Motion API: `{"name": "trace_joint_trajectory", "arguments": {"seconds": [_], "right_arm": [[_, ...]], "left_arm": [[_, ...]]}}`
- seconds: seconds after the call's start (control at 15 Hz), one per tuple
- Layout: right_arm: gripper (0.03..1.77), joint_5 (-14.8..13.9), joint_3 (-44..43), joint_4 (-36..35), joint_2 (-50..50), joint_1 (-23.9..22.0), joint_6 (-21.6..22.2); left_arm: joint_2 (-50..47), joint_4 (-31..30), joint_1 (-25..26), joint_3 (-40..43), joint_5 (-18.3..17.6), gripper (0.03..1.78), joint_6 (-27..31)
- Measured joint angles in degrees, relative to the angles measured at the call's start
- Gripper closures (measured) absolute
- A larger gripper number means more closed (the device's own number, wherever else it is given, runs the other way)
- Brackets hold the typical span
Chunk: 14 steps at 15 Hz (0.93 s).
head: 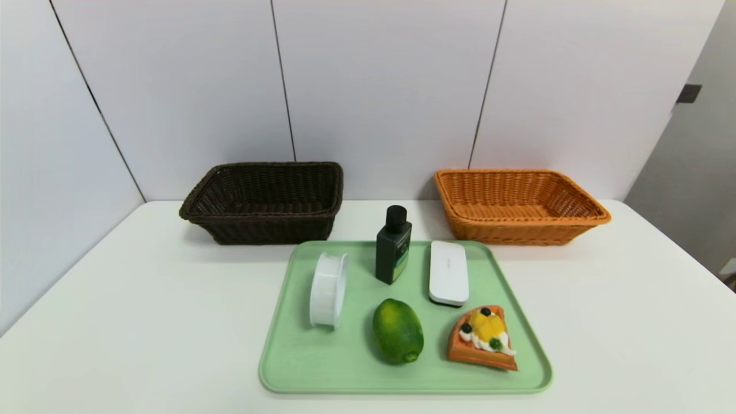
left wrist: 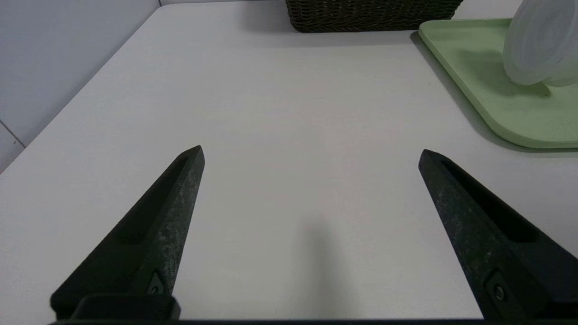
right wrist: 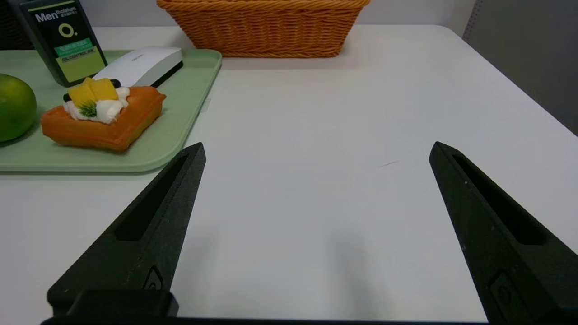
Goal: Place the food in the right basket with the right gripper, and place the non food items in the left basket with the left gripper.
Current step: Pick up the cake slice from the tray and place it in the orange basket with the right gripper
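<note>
On a pale green tray lie the food, a green lime and an orange tart wedge, and the non food items: a white ribbed disc on edge, a dark bottle and a flat white box. The dark brown left basket and orange right basket stand behind the tray, both empty. Neither arm shows in the head view. My left gripper hovers open over bare table near the tray's left side. My right gripper is open over bare table right of the tray, near the tart.
The white table runs to a panelled wall behind the baskets. Its right edge drops off near a grey wall. The brown basket's base and the tray's corner lie ahead of the left gripper; the orange basket lies ahead of the right.
</note>
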Motion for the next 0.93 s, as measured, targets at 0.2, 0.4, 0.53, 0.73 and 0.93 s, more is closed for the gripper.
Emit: {"name": "trace_joint_trajectory", "arguments": {"seconds": [0.2, 0.4, 0.53, 0.73, 0.93], "right_arm": [[0.09, -0.13, 0.00, 0.00, 0.00, 0.00, 0.24], [0.09, 0.02, -0.05, 0.44, 0.00, 0.00, -0.60], [0.09, 0.87, -2.61, 1.17, 0.32, 0.00, -1.10], [0.09, 2.63, -13.73, 4.41, 7.57, 0.02, -1.23], [0.09, 3.96, -33.82, 9.17, 23.64, 0.21, -0.74]], "left_arm": [[0.00, 0.02, 0.00, -0.02, -0.22, 0.12, 0.24], [0.00, 0.00, 0.00, -0.05, -0.10, 0.12, -0.30], [0.00, 0.00, 0.00, -0.02, -0.07, 0.12, -0.30], [0.00, 0.00, 0.00, -0.02, 0.16, 0.12, 0.21], [0.02, 2.08, 0.00, -0.77, 0.77, 0.12, 2.89]]}}
